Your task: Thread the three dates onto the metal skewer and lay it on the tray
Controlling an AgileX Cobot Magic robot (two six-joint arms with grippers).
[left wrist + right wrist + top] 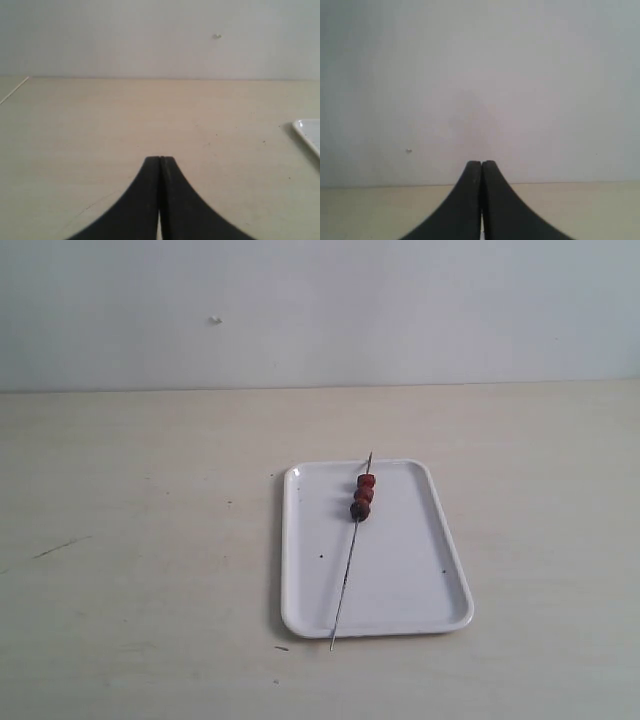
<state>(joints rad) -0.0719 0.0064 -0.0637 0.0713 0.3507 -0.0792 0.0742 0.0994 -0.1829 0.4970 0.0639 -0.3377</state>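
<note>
Three dates (362, 496) sit threaded in a tight row on the metal skewer (348, 570), close to its far end. The skewer lies slantwise along the tray (420, 570), and its two tips reach just past the far and near rims. The tray rests on the pale worktop (150, 570). Judged from this, the task looks finished.

The risk is that the thin rod seems to bridge the rims rather than lie flat. A knock to the tray or worktop could roll it, and the near tip, which hangs over the rim, could be caught and lever the skewer out. The dates could also slide along the smooth metal if it tilts.

Only the exterior view shows the skewer and fruit, yet neither arm appears in it. The left wrist view shows the left fingers (142, 200) pressed together with nothing between them, and just a corner of the tray (309, 131) off to one side. The right wrist view shows the right fingers (462, 205) likewise pressed together and empty, facing the bare wall (480, 75).
</note>
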